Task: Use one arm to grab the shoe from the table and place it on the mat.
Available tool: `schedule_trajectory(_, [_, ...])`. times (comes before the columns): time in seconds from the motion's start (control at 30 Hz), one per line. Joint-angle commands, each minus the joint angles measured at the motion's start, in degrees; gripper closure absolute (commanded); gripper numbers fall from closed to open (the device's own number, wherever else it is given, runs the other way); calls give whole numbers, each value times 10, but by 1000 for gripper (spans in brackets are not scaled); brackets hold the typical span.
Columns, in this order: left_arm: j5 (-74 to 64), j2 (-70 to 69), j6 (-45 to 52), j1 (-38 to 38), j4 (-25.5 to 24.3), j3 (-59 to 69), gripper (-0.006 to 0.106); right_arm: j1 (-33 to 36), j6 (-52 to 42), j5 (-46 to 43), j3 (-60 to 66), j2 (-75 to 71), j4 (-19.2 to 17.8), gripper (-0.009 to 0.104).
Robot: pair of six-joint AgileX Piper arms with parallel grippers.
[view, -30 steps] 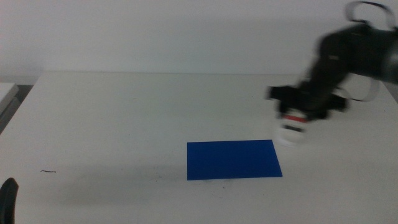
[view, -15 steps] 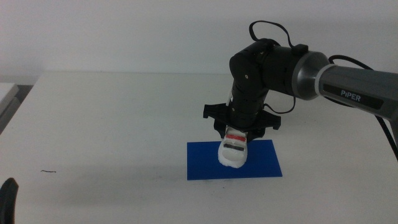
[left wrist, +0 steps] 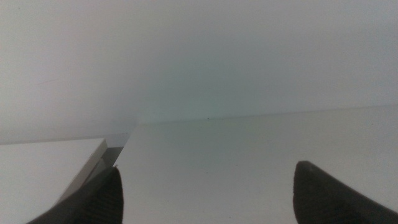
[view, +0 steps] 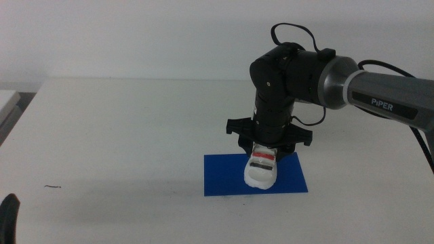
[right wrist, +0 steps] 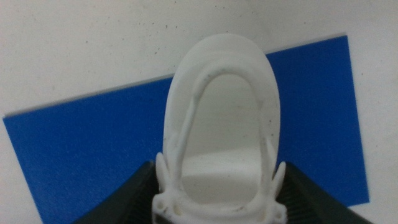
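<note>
The small white shoe with black and red straps hangs toe-down over the dark blue mat, its tip at or just above the mat surface. My right gripper comes straight down from the grey "PiPER" arm and is shut on the shoe's heel end. In the right wrist view the shoe fills the space between the two dark jaws of my right gripper, with the mat beneath it. My left gripper waits at the table's near left corner, jaws open with only table between them in the left wrist view.
The white table stretches around the mat. A small dark speck lies at the near left. A black cable loops over the right arm's wrist. The table's left edge meets another white surface.
The right arm swung left from the table's right side to over the mat, carrying the shoe. In the last half second it lowered the shoe slightly and shifted a little right.
</note>
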State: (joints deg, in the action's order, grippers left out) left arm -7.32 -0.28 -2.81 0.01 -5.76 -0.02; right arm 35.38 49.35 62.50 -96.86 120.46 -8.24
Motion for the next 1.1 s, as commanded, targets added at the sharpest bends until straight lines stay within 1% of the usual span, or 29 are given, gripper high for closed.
schedule_trajectory(0.0, [7,3,-1,0,2,0,7,2,36,1,-3,-5,-4,82])
schedule_trajectory(0.07, [7,3,-1,0,2,0,7,2,151,5,-5,-5,-1,82])
schedule_trajectory(0.1, [7,3,-1,0,2,0,7,2,213,6,-6,-5,-5,82])
schedule_trajectory(0.2, [7,3,-1,0,2,0,7,2,507,10,-6,-5,-30,82])
schedule_trajectory(0.27, [7,3,-1,0,2,0,7,2,679,9,-6,-5,-42,82])
schedule_trajectory(0.3, [7,3,-1,0,2,0,7,2,733,9,-7,-5,-46,82])
schedule_trajectory(0.43, [7,3,-1,0,2,0,7,2,733,1,-7,-3,-46,82])
schedule_trajectory(0.63, [7,3,-1,0,2,0,7,10,733,-9,-7,12,-31,82])
schedule_trajectory(0.87, [7,3,-1,0,2,0,7,11,733,-13,-7,32,-29,82])
schedule_trajectory(1.07, [7,3,-1,0,2,0,7,11,733,-27,-7,34,-15,82])
